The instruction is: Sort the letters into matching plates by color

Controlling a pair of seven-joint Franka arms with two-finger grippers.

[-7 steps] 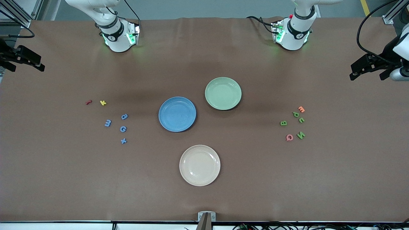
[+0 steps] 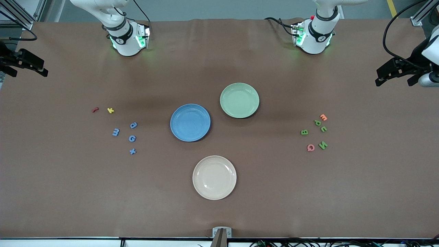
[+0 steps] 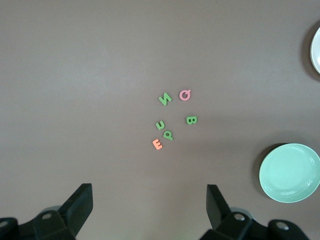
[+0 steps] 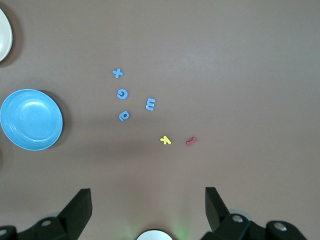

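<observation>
Several blue letters (image 2: 132,138) lie in a loose group toward the right arm's end of the table, also seen in the right wrist view (image 4: 122,94). Several green letters (image 2: 317,122) lie toward the left arm's end, also seen in the left wrist view (image 3: 165,98). The blue plate (image 2: 190,122) and the pale green plate (image 2: 239,100) sit mid-table, both bare. My left gripper (image 3: 149,200) is open and empty, high over bare table near the green letters. My right gripper (image 4: 148,200) is open and empty, high over the table by its own base. Both grippers show in the front view.
A cream plate (image 2: 214,177) sits nearer to the front camera than the blue plate. A red letter (image 2: 95,109) and a yellow letter (image 2: 110,110) lie by the blue group. An orange letter (image 2: 323,117) and a pink letter (image 2: 310,147) lie among the green ones.
</observation>
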